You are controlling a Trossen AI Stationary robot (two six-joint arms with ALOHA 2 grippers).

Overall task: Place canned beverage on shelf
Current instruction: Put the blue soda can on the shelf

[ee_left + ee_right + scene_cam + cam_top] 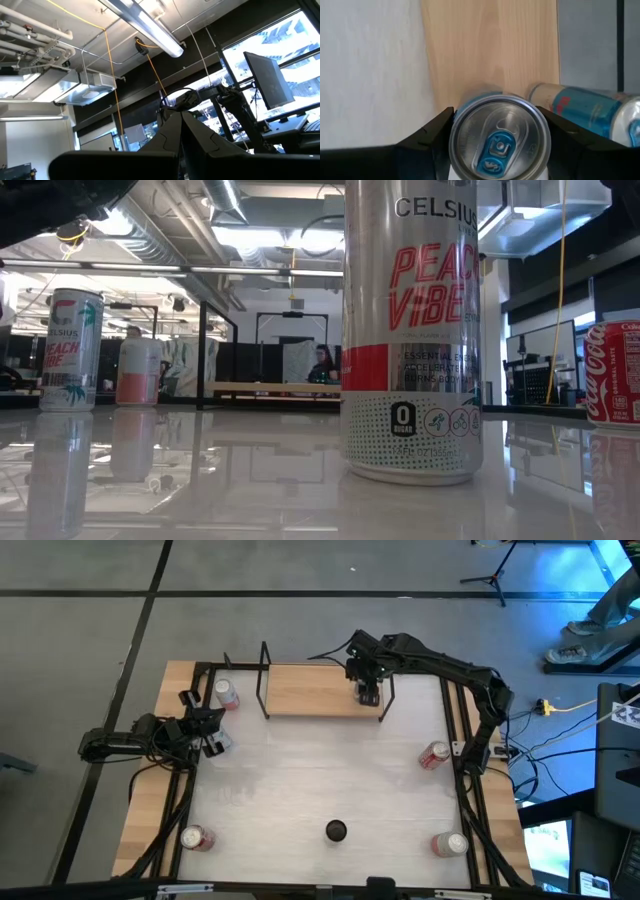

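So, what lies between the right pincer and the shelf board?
Only the can that the right pincer grips, upright over the shelf board; the right wrist view shows it.

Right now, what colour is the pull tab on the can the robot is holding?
Blue, on a silver can top; the right wrist view shows it best.

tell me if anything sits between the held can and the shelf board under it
Nothing visible does. The right gripper holds the can upright over bare shelf; a second can stands upright beside it.
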